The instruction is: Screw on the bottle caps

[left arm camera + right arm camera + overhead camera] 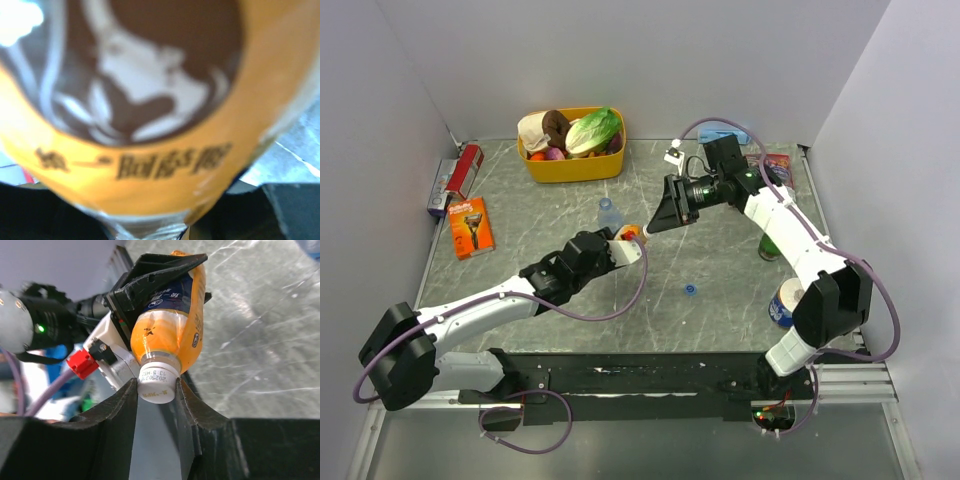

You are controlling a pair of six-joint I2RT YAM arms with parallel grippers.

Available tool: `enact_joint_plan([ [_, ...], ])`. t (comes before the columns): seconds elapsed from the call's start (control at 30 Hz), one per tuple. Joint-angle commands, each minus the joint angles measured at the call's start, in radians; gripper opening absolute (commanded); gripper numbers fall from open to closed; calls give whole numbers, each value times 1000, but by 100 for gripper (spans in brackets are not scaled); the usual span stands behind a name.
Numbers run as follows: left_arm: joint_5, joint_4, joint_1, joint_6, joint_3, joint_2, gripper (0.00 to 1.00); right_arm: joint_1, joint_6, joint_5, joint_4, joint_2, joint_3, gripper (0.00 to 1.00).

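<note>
Three bottles stand or are held over the tabletop: one orange bottle (633,233) at the middle, one clear bottle (609,213) just beyond it, one dark green bottle (770,246) towards the right edge. Two caps: one white cap (157,382), one blue cap (691,290). One blue-and-white can (783,304) by the right edge, one yellow basket (570,168) at the far edge, one orange razor pack (471,227), one red pack (470,163) and one silvery pack (440,195) along the left edge

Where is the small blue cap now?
In the top view, the blue cap lies loose on the table, right of centre, left of the blue-and-white can.
</note>
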Motion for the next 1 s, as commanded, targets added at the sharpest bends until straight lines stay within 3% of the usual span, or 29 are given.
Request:
enact_joint_plan([
  [0.0, -4, 201, -15, 2, 20, -20, 1, -5, 117, -69, 37, -3, 3, 0],
  [0.07, 15, 191, -17, -9, 23, -14, 1, -11, 95, -69, 49, -17, 3, 0],
  [0.2, 96, 136, -14, -40, 25, -9, 1, -48, -7, -30, 70, -73, 64, 40],
  [0.3, 212, 104, 4, -112, 28, -18, 1, -80, -91, -34, 105, -118, 107, 53],
  [0.4, 314, 55, 50, -193, 44, -26, 1, -93, -142, -77, 225, -226, -6, 59],
  [0.5, 550, -14, 122, -213, 61, -35, 1, -94, -272, -103, 326, -328, -128, 66],
  [0.67, 792, -112, 167, -150, 97, -43, 1, -47, -626, -73, 200, -379, -136, 69],
  [0.83, 895, -186, 166, -42, 124, -49, 1, 33, -862, 50, 147, -411, -139, 70],
  [0.97, 928, -212, 167, -6, 138, -54, 1, 100, -927, 104, 138, -422, -154, 70],
])
